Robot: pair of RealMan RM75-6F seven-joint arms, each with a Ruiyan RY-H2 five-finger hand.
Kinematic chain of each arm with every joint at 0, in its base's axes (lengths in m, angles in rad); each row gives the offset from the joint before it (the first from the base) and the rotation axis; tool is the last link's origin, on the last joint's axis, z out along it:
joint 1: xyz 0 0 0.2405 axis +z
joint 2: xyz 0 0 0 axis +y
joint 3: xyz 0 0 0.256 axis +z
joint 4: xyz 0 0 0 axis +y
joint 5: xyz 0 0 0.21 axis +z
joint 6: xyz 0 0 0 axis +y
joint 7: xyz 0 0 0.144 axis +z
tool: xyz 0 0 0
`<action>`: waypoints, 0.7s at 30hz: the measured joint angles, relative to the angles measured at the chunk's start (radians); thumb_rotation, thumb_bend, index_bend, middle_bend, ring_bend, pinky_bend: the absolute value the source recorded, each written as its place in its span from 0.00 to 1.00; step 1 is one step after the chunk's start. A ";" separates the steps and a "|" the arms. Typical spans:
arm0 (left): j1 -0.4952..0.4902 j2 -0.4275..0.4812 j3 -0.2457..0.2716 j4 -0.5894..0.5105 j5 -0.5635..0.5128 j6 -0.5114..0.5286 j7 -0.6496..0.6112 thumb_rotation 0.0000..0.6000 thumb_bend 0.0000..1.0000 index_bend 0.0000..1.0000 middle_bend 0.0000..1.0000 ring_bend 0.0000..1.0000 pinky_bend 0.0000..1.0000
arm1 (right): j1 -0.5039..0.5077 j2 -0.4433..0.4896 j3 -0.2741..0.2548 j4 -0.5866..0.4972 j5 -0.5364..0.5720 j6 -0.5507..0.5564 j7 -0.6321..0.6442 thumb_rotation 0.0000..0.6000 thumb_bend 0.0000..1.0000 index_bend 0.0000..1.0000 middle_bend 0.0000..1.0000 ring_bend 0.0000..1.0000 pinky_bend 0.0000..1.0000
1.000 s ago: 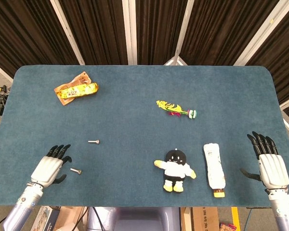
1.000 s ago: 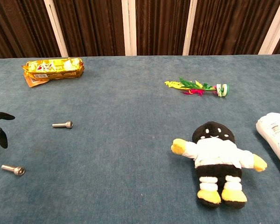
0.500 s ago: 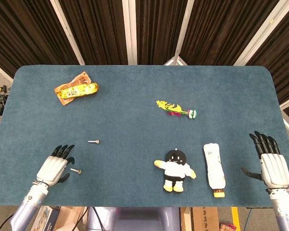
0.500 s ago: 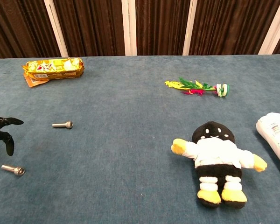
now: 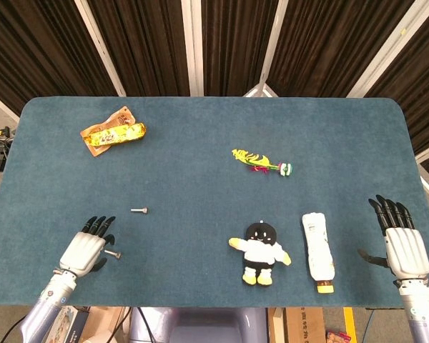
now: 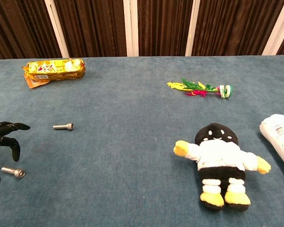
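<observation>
Spread low by the near bolt (image 5: 113,253), the left robot hand (image 5: 86,250) should move in so thumb and finger straddle its shank on the table (image 5: 200,179) before pinching; the right robot hand (image 5: 404,246) rests spread, empty.

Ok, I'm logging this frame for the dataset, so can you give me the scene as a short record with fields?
Surface: blue-green carpeted table
Left robot hand: open, fingers by the near small silver steel bolt, not gripping it
Right robot hand: open, flat at the table's right edge, holding nothing
Second silver bolt: apart, further back
Centre: black-and-white plush doll with yellow feet, beside white plastic bottle
Back: yellow foil snack packet; yellow-green feathered toy
</observation>
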 measured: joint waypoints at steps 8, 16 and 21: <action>-0.008 -0.004 0.016 0.005 0.013 -0.005 -0.001 1.00 0.44 0.45 0.01 0.00 0.00 | 0.002 -0.004 0.001 0.002 0.007 -0.008 -0.006 1.00 0.11 0.08 0.07 0.01 0.00; -0.007 -0.001 0.023 0.011 0.002 0.001 0.011 1.00 0.46 0.49 0.01 0.00 0.00 | 0.003 -0.006 0.002 0.001 0.010 -0.011 -0.004 1.00 0.11 0.08 0.07 0.01 0.00; -0.003 0.004 0.025 0.013 -0.002 0.011 0.017 1.00 0.47 0.49 0.01 0.00 0.00 | 0.002 -0.008 0.004 -0.002 0.014 -0.009 -0.007 1.00 0.11 0.08 0.07 0.01 0.00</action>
